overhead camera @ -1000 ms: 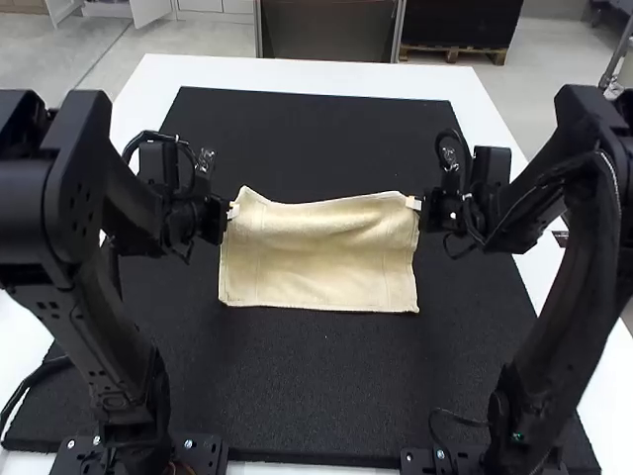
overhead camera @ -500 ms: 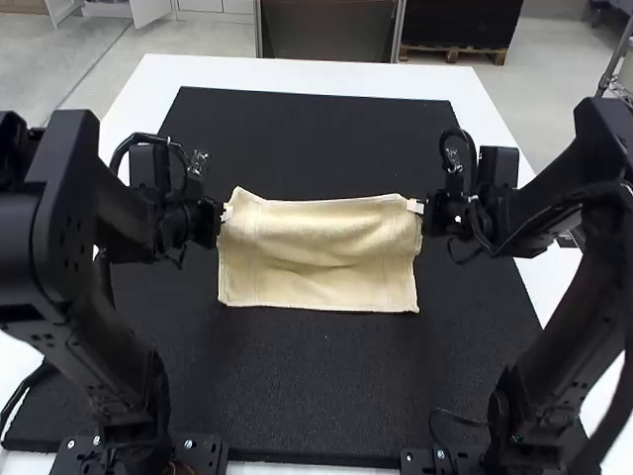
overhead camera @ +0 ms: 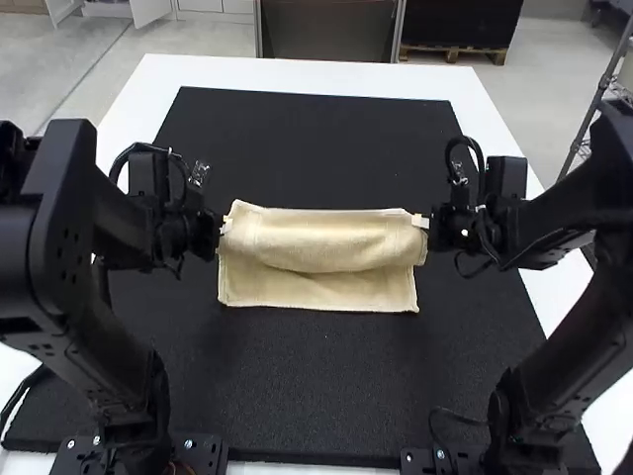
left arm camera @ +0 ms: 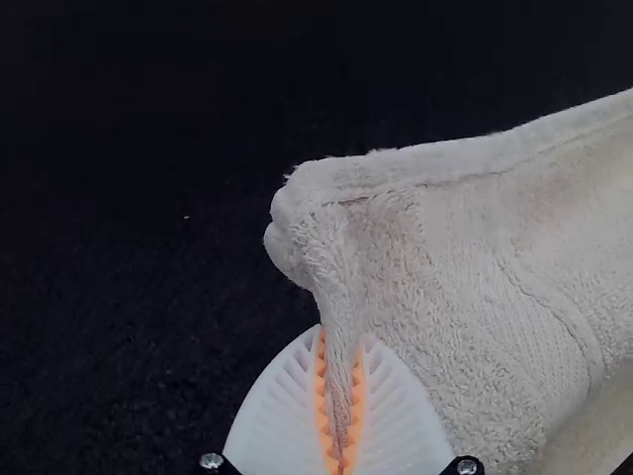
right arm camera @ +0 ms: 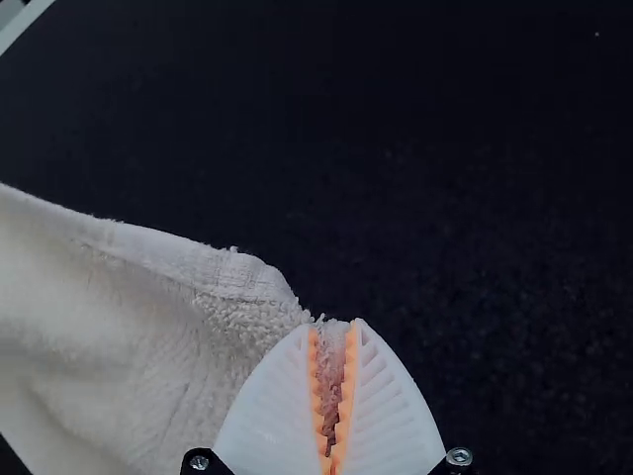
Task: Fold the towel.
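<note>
The white table carries a broad black mat, and on the middle of that mat lies the cream towel, its long sides running left to right. Its near part is spread flat, with a fairly straight near edge resting on the mat; its far part is raised between the two hands and droops in a soft, rounded roll over the cloth beneath, so that a strip remains uncovered on the near side. The left hand is clenched on the cloth at the towel's left end, a pinch of it squeezed upright between the orange pads. The right hand grips the right end in the same way, a small tuft caught at its tips. As I judge it, one fold is partly made: both ends are secured and the layers have begun to overlap, but the upper layer is neither laid down nor let go. What seems to be left is to bring the held side down towards the near edge, match the corners, and release both ends; whether a second fold is wanted, the task does not say. The slack in the middle could settle as a ridge, and uneven lowering might leave the corners askew.
</note>
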### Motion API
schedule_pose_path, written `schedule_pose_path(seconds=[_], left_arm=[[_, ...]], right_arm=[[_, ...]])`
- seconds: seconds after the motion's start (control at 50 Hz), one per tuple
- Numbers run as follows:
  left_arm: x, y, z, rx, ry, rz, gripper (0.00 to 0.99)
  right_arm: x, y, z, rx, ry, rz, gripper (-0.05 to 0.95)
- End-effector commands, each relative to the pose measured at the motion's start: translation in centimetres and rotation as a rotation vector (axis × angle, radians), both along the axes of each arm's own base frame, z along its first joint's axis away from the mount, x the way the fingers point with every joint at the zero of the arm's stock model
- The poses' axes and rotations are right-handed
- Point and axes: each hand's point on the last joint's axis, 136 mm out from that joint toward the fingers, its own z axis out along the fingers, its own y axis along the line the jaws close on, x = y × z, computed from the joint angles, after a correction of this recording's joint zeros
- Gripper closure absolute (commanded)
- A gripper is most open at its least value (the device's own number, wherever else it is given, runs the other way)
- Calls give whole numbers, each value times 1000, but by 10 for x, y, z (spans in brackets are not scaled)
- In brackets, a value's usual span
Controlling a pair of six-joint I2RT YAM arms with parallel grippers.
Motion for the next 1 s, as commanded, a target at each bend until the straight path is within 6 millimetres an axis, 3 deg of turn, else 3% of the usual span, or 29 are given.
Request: schedule_pose_path(seconds=[0.0, 0.16, 0.98], left_arm=[[0, 8, 7, 42, -47, 4, 974], [-2, 15, 3, 61, -46, 22, 974], [-16, 18, -22, 129, -18, 35, 974]], right_arm=[[1, -12, 5, -23, -34, -7, 920], [-4, -19, -3, -27, -15, -15, 920], [-17, -16, -25, -39, 34, 0, 920]])
